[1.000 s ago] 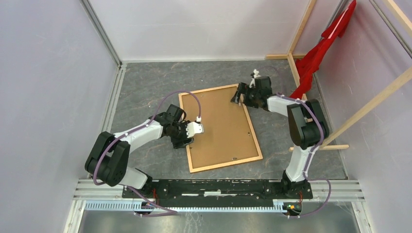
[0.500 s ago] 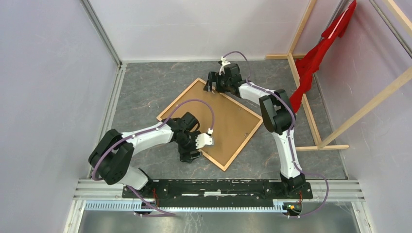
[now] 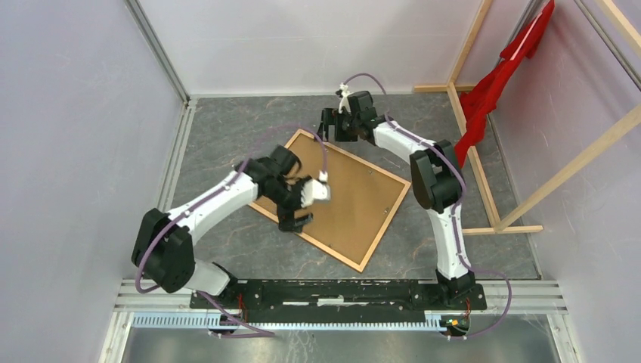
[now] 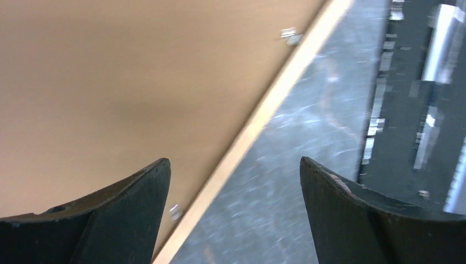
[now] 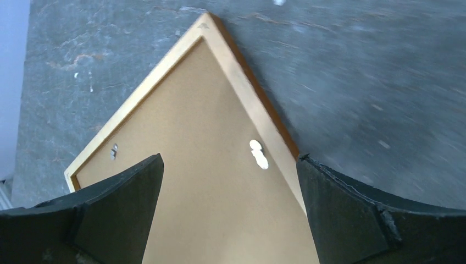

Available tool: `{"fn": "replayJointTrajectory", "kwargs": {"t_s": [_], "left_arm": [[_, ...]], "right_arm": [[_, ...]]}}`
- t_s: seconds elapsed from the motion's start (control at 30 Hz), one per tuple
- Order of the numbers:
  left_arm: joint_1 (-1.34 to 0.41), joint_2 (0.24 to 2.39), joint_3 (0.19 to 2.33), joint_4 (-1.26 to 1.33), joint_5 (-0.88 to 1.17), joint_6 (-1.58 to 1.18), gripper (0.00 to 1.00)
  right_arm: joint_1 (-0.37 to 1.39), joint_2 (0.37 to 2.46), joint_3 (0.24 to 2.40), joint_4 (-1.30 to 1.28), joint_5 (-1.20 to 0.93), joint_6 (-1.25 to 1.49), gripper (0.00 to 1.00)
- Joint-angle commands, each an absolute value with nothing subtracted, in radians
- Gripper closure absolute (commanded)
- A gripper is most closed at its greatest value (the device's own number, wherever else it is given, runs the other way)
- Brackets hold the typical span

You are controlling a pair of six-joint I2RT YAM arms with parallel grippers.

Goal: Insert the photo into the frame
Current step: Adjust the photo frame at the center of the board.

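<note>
Left pincer (image 3: 296, 215) stood with its 2 fingers (image 4: 110, 220) wide apart, nothing between them. Below it ran the frame (image 3: 385, 227)'s pale wood edge (image 4: 264, 115), slanting across the gap. The brown backing board (image 4: 110, 82) lay on one finger's side and the grey tabletop (image 4: 308, 165) on the other. That wrist view was blurred, and whether the tips touched the frame could not be told.

Right pincer (image 3: 332, 125) was spread just as wide and gripped nothing. The frame's far corner (image 5: 206, 25) lay just ahead of its tips, with the board (image 5: 209, 192) filling the space between the fingers (image 5: 110, 209). 1 small pale hanger plate (image 5: 256, 154) sat near one finger, 1 metal tab (image 5: 114, 149) near the other.

The count: 2 arms, 2 pincers, 1 frame, 1 backing board (image 3: 348, 204). The frame lay flat, back side up, turned diamond-wise under both pincers. The photo could not be seen in any view; only the brown back showed.

The surface was a dark grey, stone-patterned tabletop (image 3: 227, 128), boxed in by pale lilac walls (image 3: 75, 151). A metal rail (image 3: 340, 291) carried the arm bases at the near edge. Well off to the right pincer's outer side, 1 red cloth (image 3: 491, 83) hung on pale wooden beams (image 3: 582, 159).
</note>
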State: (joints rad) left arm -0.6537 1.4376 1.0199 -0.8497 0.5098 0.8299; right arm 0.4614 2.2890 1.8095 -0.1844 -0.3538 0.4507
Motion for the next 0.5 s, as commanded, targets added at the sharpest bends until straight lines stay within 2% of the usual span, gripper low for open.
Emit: {"fn": "replayJointTrajectory", "kwargs": {"t_s": [0.0,0.1,0.2,0.23,0.33,0.47], "left_arm": [[-0.369,1.464,1.151,-0.875,0.516,0.948,0.09],[-0.137,1.601,1.302,-0.849,0.532,0.927,0.17],[0.025,1.734,1.433,-0.778,0.507,0.842,0.36],[0.045,1.765,1.454,-0.760,0.494,0.824,0.39],[0.080,1.817,1.435,-0.654,0.414,0.798,0.43],[0.081,1.834,1.345,-0.559,0.390,0.797,0.43]], "right_arm": [[0.377,2.063,1.683,-0.207,-0.275,0.444,0.02],[0.343,1.907,1.528,-0.222,-0.217,0.443,0.02],[0.324,1.730,1.299,-0.191,-0.175,0.454,0.02],[0.318,1.659,1.203,-0.169,-0.178,0.465,0.02],[0.294,1.476,0.990,-0.148,-0.211,0.491,0.02],[0.277,1.267,0.790,-0.252,-0.183,0.474,0.02]]}}
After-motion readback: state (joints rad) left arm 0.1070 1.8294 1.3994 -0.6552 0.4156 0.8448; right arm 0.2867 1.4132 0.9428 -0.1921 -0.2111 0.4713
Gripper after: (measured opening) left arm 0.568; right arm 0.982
